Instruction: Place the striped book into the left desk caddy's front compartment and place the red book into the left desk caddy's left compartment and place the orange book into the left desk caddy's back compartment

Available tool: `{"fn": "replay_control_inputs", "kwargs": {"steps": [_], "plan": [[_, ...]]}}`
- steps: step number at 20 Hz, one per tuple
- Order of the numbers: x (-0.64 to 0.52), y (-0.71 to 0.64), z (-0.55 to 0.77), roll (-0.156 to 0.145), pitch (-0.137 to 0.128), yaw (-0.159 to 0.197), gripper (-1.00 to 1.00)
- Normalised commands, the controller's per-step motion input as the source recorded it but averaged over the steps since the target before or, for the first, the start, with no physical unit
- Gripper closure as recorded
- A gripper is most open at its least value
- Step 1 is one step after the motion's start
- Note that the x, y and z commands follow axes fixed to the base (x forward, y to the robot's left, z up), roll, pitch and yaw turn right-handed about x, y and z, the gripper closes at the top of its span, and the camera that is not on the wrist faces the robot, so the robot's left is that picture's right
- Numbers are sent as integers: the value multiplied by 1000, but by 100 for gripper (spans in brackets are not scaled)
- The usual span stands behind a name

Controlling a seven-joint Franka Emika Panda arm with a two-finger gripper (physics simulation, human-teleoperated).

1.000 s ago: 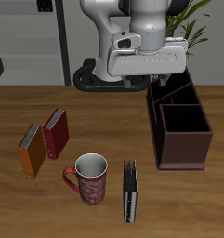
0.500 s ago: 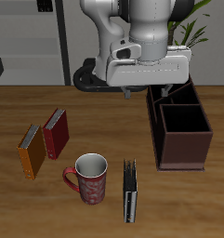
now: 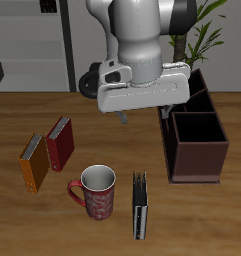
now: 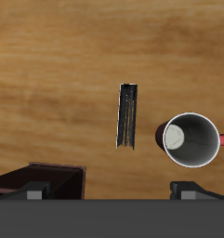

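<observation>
The striped book (image 3: 141, 205) stands upright on its edge near the table's front edge, beside the mug; it also shows in the wrist view (image 4: 128, 115). The red book (image 3: 60, 143) and the orange book (image 3: 33, 163) stand side by side, far from the caddy. The left desk caddy (image 3: 197, 140), dark maroon-brown, stands at the table's side with its compartments empty; a corner of it shows in the wrist view (image 4: 39, 177). My gripper (image 3: 147, 115) hangs open and empty above the table's middle, beside the caddy and farther back than the striped book; in the wrist view (image 4: 112, 191) its fingers stand wide apart.
A red patterned mug (image 3: 96, 190) stands upright between the striped book and the other two books; it also shows in the wrist view (image 4: 191, 139). A potted plant (image 3: 202, 35) stands behind the caddy. Shelving lines the back wall.
My gripper has moved away from above the caddy toward the table's middle and come lower. It stays open. The books, mug and caddy have not moved.
</observation>
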Motion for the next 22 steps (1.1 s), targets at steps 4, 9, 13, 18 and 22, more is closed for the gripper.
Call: {"fn": "replay_control_inputs", "kwargs": {"steps": [4,9,13,18,22], "plan": [[306,-204,-126,9,0,23,-100],[268,-103,-124,-35,-33,-28,-100],[204,60,-235,-67,-43,-10,-100],[126,143,-262,-95,-46,-31,-100],[107,82,-202,-83,-17,-16,-100]]}}
